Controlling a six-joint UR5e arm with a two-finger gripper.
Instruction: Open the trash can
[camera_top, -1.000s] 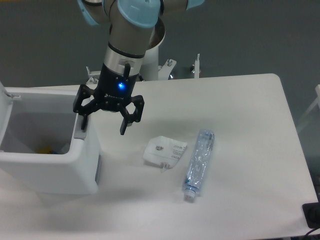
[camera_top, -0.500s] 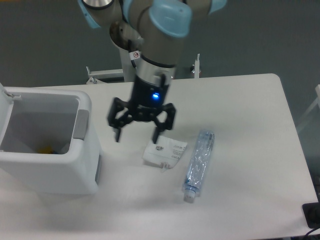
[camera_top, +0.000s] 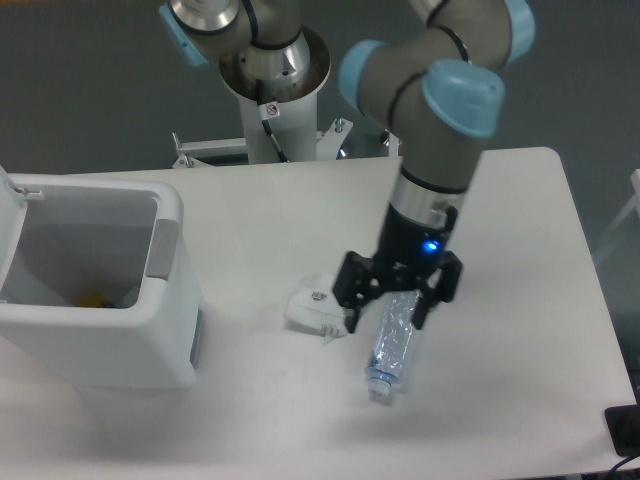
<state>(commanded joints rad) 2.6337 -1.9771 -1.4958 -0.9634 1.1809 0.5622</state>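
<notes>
The white trash can (camera_top: 160, 340) stands at the left of the table with its lid (camera_top: 8, 215) swung up at the far left, so the inside shows. A grey push tab (camera_top: 162, 250) sits on its right rim. A small yellow thing lies at the bottom inside. My gripper (camera_top: 385, 315) is open and empty, well to the right of the can, hanging over the upper part of a clear plastic bottle (camera_top: 392, 350).
A white flat packet (camera_top: 312, 308) lies just left of my gripper. The bottle lies lengthwise toward the table's front edge. The robot base post (camera_top: 275, 110) stands at the back. A dark object (camera_top: 625, 430) sits at the bottom right corner.
My gripper has moved from the can's right rim rightward across the table, past the white packet, to above the bottle. The can stays open.
</notes>
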